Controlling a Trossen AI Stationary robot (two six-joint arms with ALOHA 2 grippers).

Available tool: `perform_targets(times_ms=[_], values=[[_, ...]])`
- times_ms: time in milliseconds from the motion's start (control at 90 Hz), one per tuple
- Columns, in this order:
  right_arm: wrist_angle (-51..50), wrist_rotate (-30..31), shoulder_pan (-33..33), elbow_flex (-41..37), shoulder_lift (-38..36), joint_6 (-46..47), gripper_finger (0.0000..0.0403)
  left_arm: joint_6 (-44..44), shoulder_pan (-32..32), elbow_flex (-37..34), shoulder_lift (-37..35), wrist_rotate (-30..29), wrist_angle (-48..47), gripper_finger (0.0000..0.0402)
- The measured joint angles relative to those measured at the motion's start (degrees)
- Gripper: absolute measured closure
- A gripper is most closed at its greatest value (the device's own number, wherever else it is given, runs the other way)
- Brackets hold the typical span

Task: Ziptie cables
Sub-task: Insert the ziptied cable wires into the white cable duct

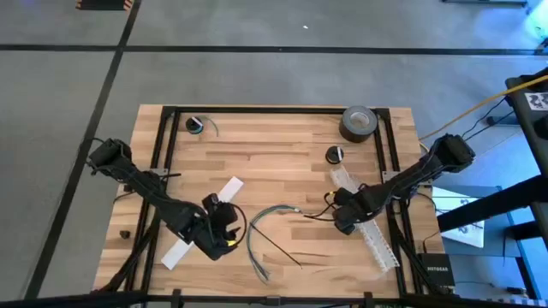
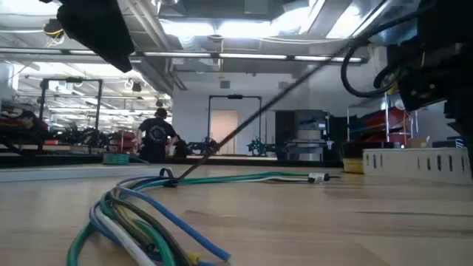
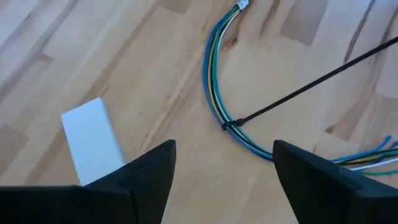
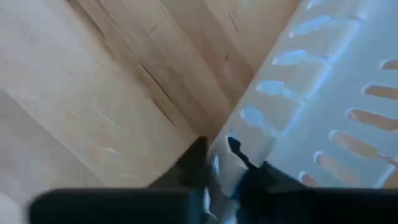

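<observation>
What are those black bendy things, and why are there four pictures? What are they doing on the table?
The black bendy things are two robot arms, each ending in a two-finger gripper. One picture looks straight down from above, one looks across the table top, and the other two come from small cameras on the arms' wrists. On the wooden table lies a curved bundle of thin coloured cables. A thin black ziptie is already looped round them, its long tail sticking out. The left gripper hangs open just above the table, near the cables, holding nothing. The right gripper sits over a white slotted strip. There is also a roll of dark tape and a plain white strip.
</observation>
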Motion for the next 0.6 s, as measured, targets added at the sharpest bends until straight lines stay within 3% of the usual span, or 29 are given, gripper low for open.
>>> perform_targets(times_ms=[167, 356, 500, 600], values=[[-2.8, 3.5, 0.0, 7.3, 0.0, -9.8, 0.0395, 1.1, 0.0, 0.0, 0.0, 0.0, 0.0, 0.0148], [-3.5, 9.5, -1.2, 17.1, 0.0, -30.4, 0.0401, 1.1, 0.0, 0.0, 0.0, -0.1, 0.0, 0.0148], [-1.0, 14.6, -5.5, 20.8, 0.0, -43.6, 0.0403, 1.5, 0.0, 0.0, 0.0, -0.1, 0.1, 0.0148], [3.5, 13.7, -9.7, 20.9, 0.2, -49.1, 0.0403, 1.5, 0.0, 0.0, 0.0, 0.0, 0.1, 0.0148]])
